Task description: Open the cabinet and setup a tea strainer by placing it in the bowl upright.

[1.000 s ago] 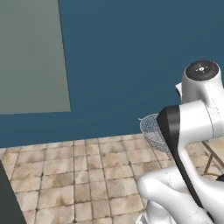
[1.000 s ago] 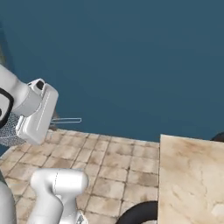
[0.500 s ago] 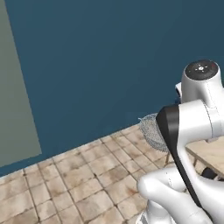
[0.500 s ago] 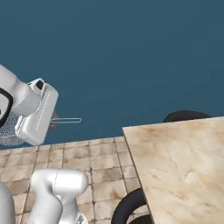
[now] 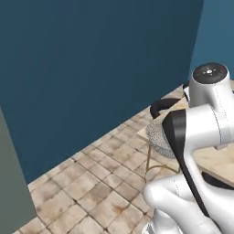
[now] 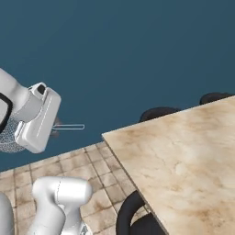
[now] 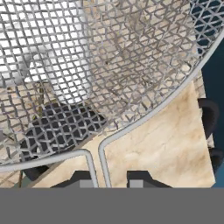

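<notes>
The tea strainer is a silver wire-mesh basket held close in front of the hand camera. Its thin wire handle runs down between the two dark fingertips. My gripper is shut on that handle. From the right base view the mesh peeks out behind the white hand, and the gripper holds the wire handle pointing right. In the left base view the strainer shows beside the dark arm link. A flat grey-green cabinet panel stands at the left edge. The bowl is out of view.
A beige marble-topped table lies to the right, with dark round chairs along its far side and another chair at its near corner. A dark blue wall rises ahead over a tiled floor.
The whole picture has shifted, so the base has moved: the grey-green panel slid to the left edge and the table came further into view. The arm and strainer keep their pose.
</notes>
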Controlling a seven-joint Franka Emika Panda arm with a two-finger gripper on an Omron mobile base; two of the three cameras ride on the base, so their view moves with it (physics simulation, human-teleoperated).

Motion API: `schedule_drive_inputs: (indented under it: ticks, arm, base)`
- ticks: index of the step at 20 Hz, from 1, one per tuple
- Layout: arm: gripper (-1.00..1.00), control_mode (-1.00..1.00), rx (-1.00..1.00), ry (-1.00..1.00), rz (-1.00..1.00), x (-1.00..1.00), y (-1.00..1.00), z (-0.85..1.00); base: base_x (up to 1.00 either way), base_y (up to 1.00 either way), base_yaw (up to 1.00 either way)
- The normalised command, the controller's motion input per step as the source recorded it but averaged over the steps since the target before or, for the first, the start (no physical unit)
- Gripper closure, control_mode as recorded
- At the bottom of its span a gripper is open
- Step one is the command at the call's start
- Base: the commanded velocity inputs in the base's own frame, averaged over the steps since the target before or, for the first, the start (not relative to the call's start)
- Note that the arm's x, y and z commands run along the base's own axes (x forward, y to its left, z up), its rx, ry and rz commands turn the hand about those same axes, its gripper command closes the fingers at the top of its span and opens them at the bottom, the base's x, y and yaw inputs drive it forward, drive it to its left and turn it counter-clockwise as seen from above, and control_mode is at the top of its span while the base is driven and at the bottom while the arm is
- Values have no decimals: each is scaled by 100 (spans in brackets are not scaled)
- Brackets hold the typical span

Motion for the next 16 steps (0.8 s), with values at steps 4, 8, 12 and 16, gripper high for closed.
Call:
schedule_drive_inputs:
  ticks: [4,8,12,16]
  arm:
    - [100,100,0,0,0,0,0,0]
    - [100,100,0,0,0,0,0,0]
    - [100,100,0,0,0,0,0,0]
    - [100,100,0,0,0,0,0,0]
  base:
    - [-10,-6,-44]
    - [-15,-27,-79]
    - [-22,-38,-73]
    - [-31,-36,-73]
